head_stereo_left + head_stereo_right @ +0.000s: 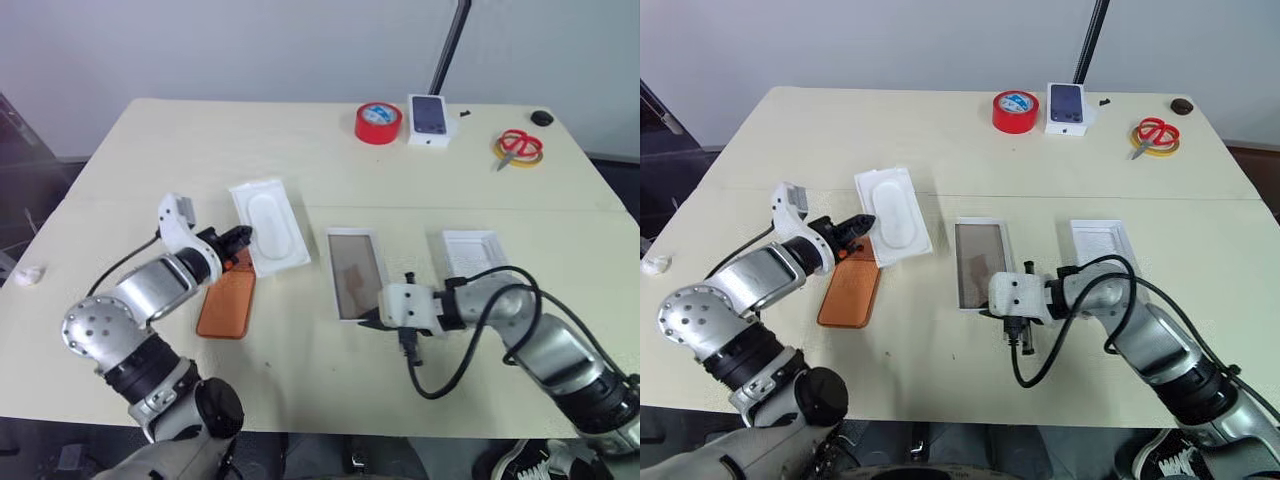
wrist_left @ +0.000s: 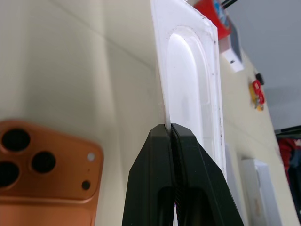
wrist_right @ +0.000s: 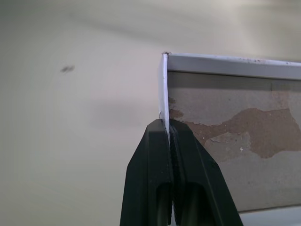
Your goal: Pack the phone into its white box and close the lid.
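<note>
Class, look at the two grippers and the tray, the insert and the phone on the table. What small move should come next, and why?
Probably the left gripper should carry the white insert into the brown-floored box. It is shut on the insert's edge, and the phone lies right beside it, partly under the arm. The right gripper is shut on the rim of the brown-floored white box, steadying it for the insert.
</note>
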Robot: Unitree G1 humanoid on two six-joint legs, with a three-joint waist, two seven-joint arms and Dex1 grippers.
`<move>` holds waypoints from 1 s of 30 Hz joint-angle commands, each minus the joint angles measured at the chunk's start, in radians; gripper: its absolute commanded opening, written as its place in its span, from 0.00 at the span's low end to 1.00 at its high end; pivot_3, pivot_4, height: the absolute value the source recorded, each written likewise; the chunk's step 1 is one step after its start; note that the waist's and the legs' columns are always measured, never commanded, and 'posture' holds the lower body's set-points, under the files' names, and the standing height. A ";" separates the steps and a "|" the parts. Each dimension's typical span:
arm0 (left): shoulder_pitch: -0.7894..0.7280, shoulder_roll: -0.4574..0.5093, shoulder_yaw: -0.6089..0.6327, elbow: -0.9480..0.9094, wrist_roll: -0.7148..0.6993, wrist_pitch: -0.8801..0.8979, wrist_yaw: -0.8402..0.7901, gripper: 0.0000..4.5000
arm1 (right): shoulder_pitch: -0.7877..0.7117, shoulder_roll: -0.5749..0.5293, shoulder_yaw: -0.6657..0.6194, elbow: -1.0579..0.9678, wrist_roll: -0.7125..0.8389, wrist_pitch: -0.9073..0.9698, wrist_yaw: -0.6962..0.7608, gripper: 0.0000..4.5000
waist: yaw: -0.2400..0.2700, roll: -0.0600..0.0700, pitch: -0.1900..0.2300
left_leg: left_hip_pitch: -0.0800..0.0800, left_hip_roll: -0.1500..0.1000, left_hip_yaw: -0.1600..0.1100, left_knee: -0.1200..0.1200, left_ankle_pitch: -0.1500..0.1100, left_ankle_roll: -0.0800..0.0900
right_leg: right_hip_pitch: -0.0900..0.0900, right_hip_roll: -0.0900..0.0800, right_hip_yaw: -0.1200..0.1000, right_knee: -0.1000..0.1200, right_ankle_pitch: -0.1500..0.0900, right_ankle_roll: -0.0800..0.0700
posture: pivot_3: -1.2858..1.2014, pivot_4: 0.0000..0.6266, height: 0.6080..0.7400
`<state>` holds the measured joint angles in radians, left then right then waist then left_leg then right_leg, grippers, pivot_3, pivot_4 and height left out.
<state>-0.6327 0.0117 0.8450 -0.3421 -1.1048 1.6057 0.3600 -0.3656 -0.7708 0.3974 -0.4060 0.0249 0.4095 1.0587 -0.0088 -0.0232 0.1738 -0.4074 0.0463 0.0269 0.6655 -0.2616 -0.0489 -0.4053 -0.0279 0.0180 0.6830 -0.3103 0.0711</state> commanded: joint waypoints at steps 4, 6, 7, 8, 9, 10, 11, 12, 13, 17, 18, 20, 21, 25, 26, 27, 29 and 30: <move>-0.019 -0.038 -0.041 -0.018 -0.114 0.009 0.076 0.00 | -0.068 0.115 0.053 -0.041 -0.048 0.141 -0.076 0.13 | -0.001 0.000 0.000 | 0.000 0.001 0.000 0.000 0.001 -0.002 | 0.000 0.000 0.000 0.000 0.000 0.000 | 0.52 0.24 0.94; -0.008 -0.058 -0.057 -0.022 -0.138 0.001 0.102 0.00 | -0.070 0.125 0.024 -0.066 -0.015 0.179 -0.073 0.30 | 0.000 0.000 0.000 | 0.000 0.001 0.000 0.000 0.001 -0.002 | 0.000 -0.001 0.000 0.000 0.000 0.000 | 0.52 0.24 0.94; 0.000 -0.068 -0.068 -0.022 -0.150 -0.004 0.115 0.00 | -0.072 0.124 0.006 -0.073 -0.003 0.193 -0.074 0.42 | 0.000 0.000 0.000 | 0.000 0.001 0.000 0.000 0.001 -0.002 | 0.000 -0.001 0.000 0.000 0.000 0.000 | 0.52 0.24 0.94; 0.008 -0.079 -0.080 -0.021 -0.162 -0.011 0.129 0.00 | -0.073 0.120 -0.017 -0.076 0.008 0.197 -0.076 0.54 | -0.001 0.000 0.000 | 0.000 0.001 0.000 0.000 0.001 -0.001 | 0.000 -0.001 0.000 0.000 0.000 0.000 | 0.52 0.24 0.94; 0.019 -0.093 -0.098 -0.023 -0.172 -0.015 0.140 0.00 | -0.073 0.108 -0.048 -0.075 0.025 0.199 -0.074 0.61 | -0.001 0.000 0.000 | 0.000 0.001 0.000 0.000 0.000 0.000 | 0.000 -0.001 0.000 0.000 0.000 0.000 | 0.52 0.24 0.94; 0.031 -0.106 -0.117 -0.021 -0.177 -0.017 0.148 0.00 | -0.073 0.096 -0.081 -0.067 0.039 0.197 -0.072 0.61 | -0.001 0.000 0.000 | 0.000 0.001 0.000 0.000 -0.001 0.001 | 0.000 -0.001 0.000 0.000 0.000 0.000 | 0.52 0.24 0.94; 0.043 -0.116 -0.141 -0.020 -0.176 -0.017 0.154 0.00 | -0.073 0.082 -0.114 -0.054 0.052 0.193 -0.068 0.61 | 0.000 0.000 0.000 | 0.000 0.001 0.000 0.000 -0.001 0.002 | 0.000 -0.001 0.000 0.000 0.000 0.000 | 0.52 0.24 0.94; 0.054 -0.123 -0.166 -0.019 -0.174 -0.016 0.157 0.00 | -0.074 0.068 -0.140 -0.040 0.062 0.189 -0.064 0.61 | 0.000 0.000 0.000 | 0.000 0.000 0.000 0.000 -0.001 0.002 | 0.000 -0.001 0.000 0.000 0.000 0.000 | 0.52 0.24 0.94; 0.066 -0.130 -0.190 -0.017 -0.175 -0.017 0.161 0.00 | -0.073 0.052 -0.161 -0.025 0.070 0.181 -0.059 0.61 | -0.001 0.000 0.000 | 0.000 0.000 0.000 0.000 -0.002 0.003 | 0.000 -0.001 0.000 0.000 0.000 0.000 | 0.52 0.24 0.94; 0.099 -0.157 -0.258 -0.006 -0.185 -0.037 0.183 0.00 | -0.058 -0.015 -0.214 0.032 0.073 0.135 -0.046 0.61 | -0.002 0.000 0.000 | 0.000 -0.001 0.000 0.000 -0.002 0.003 | 0.000 0.000 0.000 0.000 0.000 0.000 | 0.52 0.24 0.94; 0.105 -0.156 -0.274 -0.002 -0.184 -0.041 0.183 0.00 | -0.054 -0.028 -0.219 0.047 0.067 0.121 -0.048 0.61 | -0.004 0.000 0.000 | 0.000 -0.001 0.000 0.000 -0.002 0.003 | 0.000 0.000 0.000 0.000 0.000 0.000 | 0.52 0.24 0.94; 0.115 -0.152 -0.301 0.003 -0.187 -0.051 0.186 0.00 | -0.048 -0.042 -0.224 0.069 0.060 0.097 -0.054 0.61 | -0.004 0.000 0.000 | 0.000 -0.001 0.000 0.000 -0.002 0.003 | 0.000 0.001 0.000 0.000 0.000 0.000 | 0.52 0.24 0.94; 0.120 -0.146 -0.316 0.006 -0.184 -0.053 0.182 0.00 | -0.047 -0.043 -0.225 0.080 0.058 0.087 -0.061 0.61 | -0.005 0.000 0.000 | 0.000 -0.001 0.000 0.000 -0.002 0.003 | 0.000 0.001 0.000 0.000 0.000 0.000 | 0.52 0.24 0.94; 0.130 -0.128 -0.359 0.029 -0.181 -0.075 0.179 0.00 | -0.060 -0.037 -0.225 0.123 0.045 0.058 -0.085 0.61 | -0.002 0.000 0.000 | 0.000 -0.001 0.000 0.000 -0.002 0.003 | 0.000 0.001 0.000 0.000 0.000 0.000 | 0.52 0.24 0.94; 0.132 -0.126 -0.365 0.032 -0.183 -0.083 0.181 0.00 | -0.062 -0.037 -0.226 0.130 0.046 0.052 -0.088 0.61 | -0.002 0.000 0.000 | 0.000 -0.001 0.000 0.000 -0.002 0.003 | 0.000 0.001 0.000 0.000 0.000 0.000 | 0.52 0.24 0.94; 0.134 -0.122 -0.371 0.035 -0.189 -0.091 0.181 0.00 | -0.064 -0.037 -0.225 0.136 0.046 0.046 -0.090 0.61 | -0.002 0.000 0.000 | 0.000 -0.001 0.000 0.000 -0.002 0.003 | 0.000 0.001 0.000 0.000 0.000 0.000 | 0.52 0.24 0.94; 0.138 -0.116 -0.382 0.039 -0.208 -0.109 0.183 0.07 | -0.068 -0.037 -0.224 0.152 0.043 0.031 -0.095 0.62 | -0.001 0.000 0.000 | 0.000 -0.001 0.000 0.000 -0.002 0.003 | 0.000 0.000 0.000 0.000 0.000 0.000 | 0.52 0.24 0.94; 0.141 -0.114 -0.388 0.040 -0.219 -0.118 0.185 0.14 | -0.072 -0.036 -0.224 0.161 0.040 0.025 -0.098 0.62 | -0.002 0.000 0.000 | 0.000 -0.001 0.000 0.000 -0.002 0.003 | 0.000 0.000 0.000 0.000 0.000 0.000 | 0.52 0.24 0.94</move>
<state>-0.4925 -0.1075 0.4816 -0.2881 -1.2798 1.5117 0.5455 -0.4161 -0.8046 0.2035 -0.2422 0.0694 0.4598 0.9692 -0.0107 -0.0235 0.1738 -0.4074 0.0453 0.0270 0.6653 -0.2635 -0.0456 -0.4054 -0.0275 0.0184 0.6831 -0.3102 0.0710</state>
